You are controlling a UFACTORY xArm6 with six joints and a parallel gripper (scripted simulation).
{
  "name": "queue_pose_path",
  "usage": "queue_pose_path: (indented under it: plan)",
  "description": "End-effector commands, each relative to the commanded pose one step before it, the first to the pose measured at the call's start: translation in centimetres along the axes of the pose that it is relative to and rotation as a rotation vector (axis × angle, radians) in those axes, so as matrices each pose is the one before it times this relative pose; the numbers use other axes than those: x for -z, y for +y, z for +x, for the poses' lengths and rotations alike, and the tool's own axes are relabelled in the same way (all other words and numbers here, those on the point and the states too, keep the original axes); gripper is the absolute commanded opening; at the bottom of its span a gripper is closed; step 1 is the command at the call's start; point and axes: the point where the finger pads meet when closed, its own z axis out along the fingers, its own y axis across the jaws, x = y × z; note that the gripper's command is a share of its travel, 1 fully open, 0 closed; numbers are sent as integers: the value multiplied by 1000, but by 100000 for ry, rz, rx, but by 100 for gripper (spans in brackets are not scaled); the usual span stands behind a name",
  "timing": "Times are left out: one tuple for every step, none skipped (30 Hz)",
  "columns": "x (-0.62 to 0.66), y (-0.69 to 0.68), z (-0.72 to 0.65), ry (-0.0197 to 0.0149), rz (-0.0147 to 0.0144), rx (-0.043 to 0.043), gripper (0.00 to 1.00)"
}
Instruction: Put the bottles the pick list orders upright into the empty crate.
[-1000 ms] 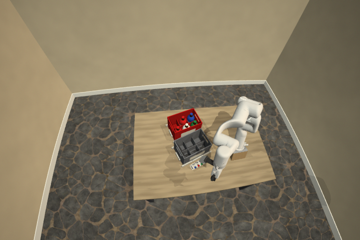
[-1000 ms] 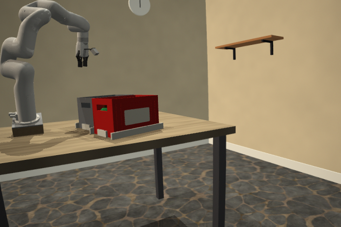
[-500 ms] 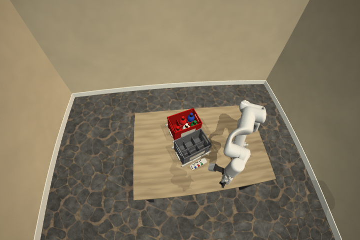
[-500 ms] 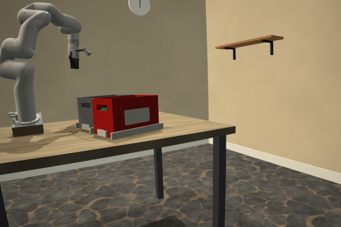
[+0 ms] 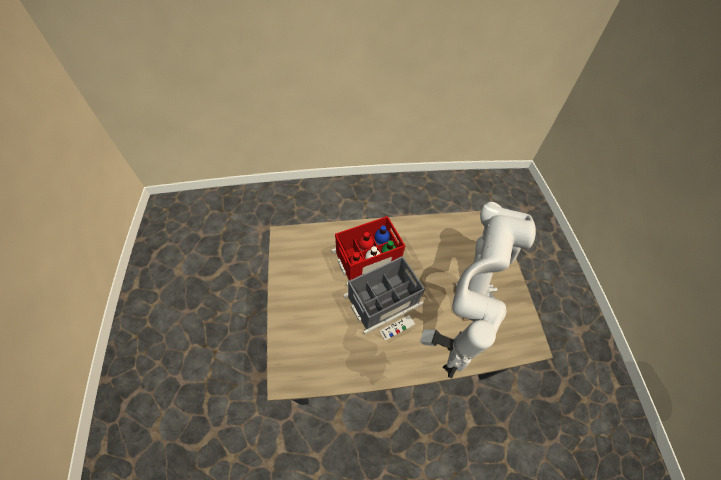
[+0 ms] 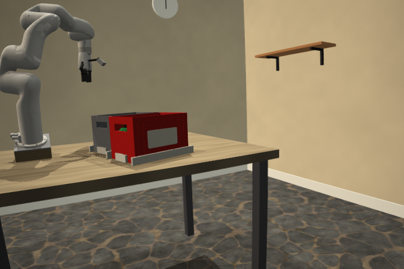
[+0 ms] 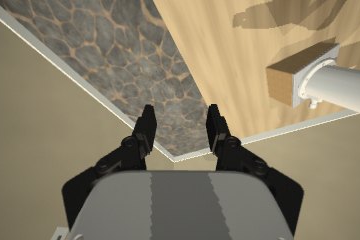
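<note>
The red crate (image 5: 356, 270) (image 6: 140, 136) holds a blue bottle (image 5: 382, 234), a green bottle (image 5: 389, 247), a white bottle (image 5: 372, 253) and two red bottles, one in the middle (image 5: 366, 241) and one at the front left (image 5: 356, 257). Its back left compartment looks empty. The grey crate (image 5: 375, 318) (image 6: 100, 136) stands beside it, level, its compartments empty. The pick list (image 5: 409, 321) lies in front of it, with blue, red and green marks; its digits are too small to read surely. My gripper (image 5: 449, 371) (image 6: 86, 80) (image 7: 181, 114) is partly open and empty, high above the table's front edge.
Low pale rails (image 5: 393, 318) (image 6: 162, 155) stand around the crates' bases. The arm's base block (image 6: 33, 154) (image 7: 280, 86) is on the table (image 5: 304, 350) (image 7: 228, 75), right of the crates in the top view. A shelf (image 6: 296, 50) is on the wall.
</note>
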Motion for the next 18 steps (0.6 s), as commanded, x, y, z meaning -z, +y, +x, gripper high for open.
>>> queue_pose_path:
  plan:
    - [198,-62,-7,38,456,5,65]
    - [0,0,0,0,0,0,65]
    - [0,0,0,0,0,0,65]
    - [0,0,0,0,0,0,65]
    - [0,0,0,0,0,0,65]
    - [3,1,9,-5,9,-17,65]
    - [0,0,-2,1,-1,3,65]
    - [0,0,0,0,0,0,65]
    - [0,0,0,0,0,0,65]
    - [-203,99,439,8,-8,3347,65]
    - [-201,115,443,4,-1,3333,65]
    - [-201,131,439,4,-1,3333,65]
    - [-201,146,434,4,-1,3333,65]
    - [-202,160,429,4,-1,3333,65]
    - [-202,174,424,4,-1,3333,65]
    - [-202,189,418,10,-8,2590,65]
    - [-200,196,409,17,-21,2386,65]
    - [-204,212,413,17,-27,2551,65]
